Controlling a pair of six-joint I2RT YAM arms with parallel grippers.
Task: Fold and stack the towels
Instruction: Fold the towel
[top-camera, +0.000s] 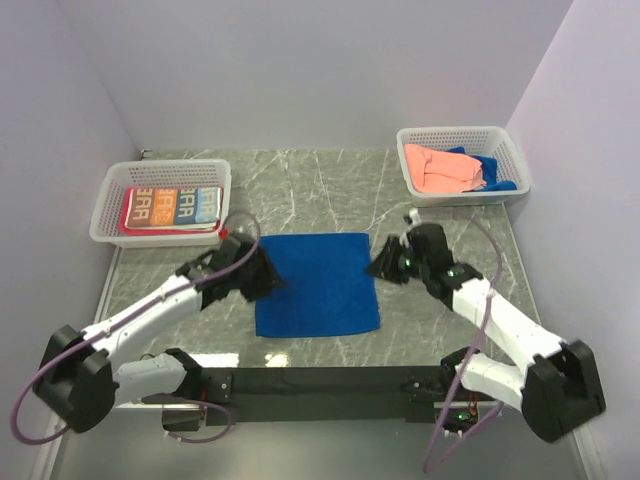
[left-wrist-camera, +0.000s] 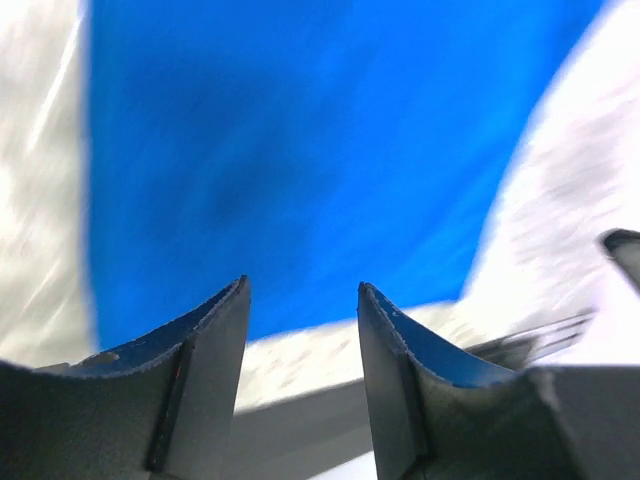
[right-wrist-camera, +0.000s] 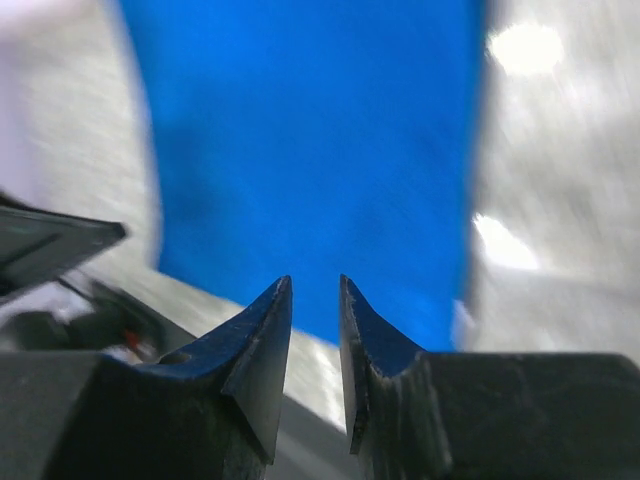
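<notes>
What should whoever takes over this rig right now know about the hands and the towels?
Left hand: open, empty, at the left edge of the blue towel, which is spread flat mid-table.
Right hand: jaws narrowly apart, empty, at that towel's right edge.
Left basket: folded printed towel on a pink-red towel.
Right basket: salmon towel and second blue towel, both crumpled.
Done: apparently the left-basket stack.
Left: fold and stack the flat towel, then the two crumpled ones.

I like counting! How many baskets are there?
2. One white mesh basket far left holds a printed towel; the other basket far right holds a salmon towel and a blue towel. None look hidden.
</notes>
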